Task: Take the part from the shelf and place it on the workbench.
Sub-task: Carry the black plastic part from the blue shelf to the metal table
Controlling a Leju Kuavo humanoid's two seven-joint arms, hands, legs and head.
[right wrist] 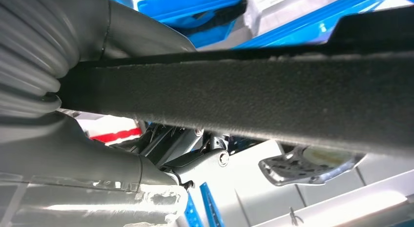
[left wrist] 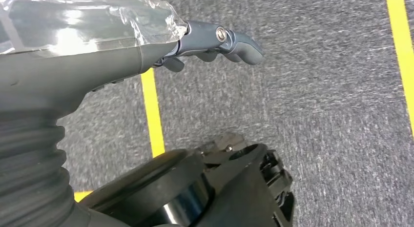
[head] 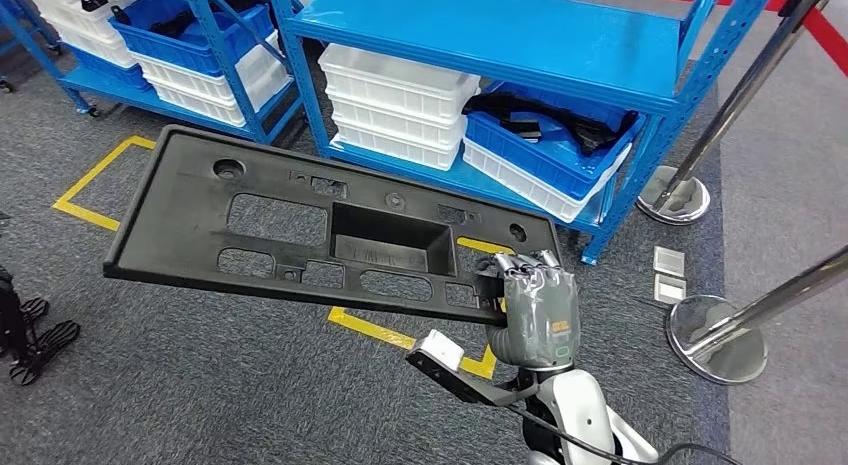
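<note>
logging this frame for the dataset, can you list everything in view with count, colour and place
part: one, black flat panel with cut-outs, held out over the floor by one end
shelves: two, blue, behind the part
bins: several, white and blue, stacked on the shelves
floor tape: yellow lines on grey carpet
barrier posts: two, chrome, round bases, at the right
small tiles: two, pale, on the floor between the post bases
right hand: grey, grips the part's end
left hand: grey, hangs over the carpet, holds nothing

The long black plastic part point(head: 330, 235), pierced with cutouts, hangs roughly level in the air before the shelf.
</note>
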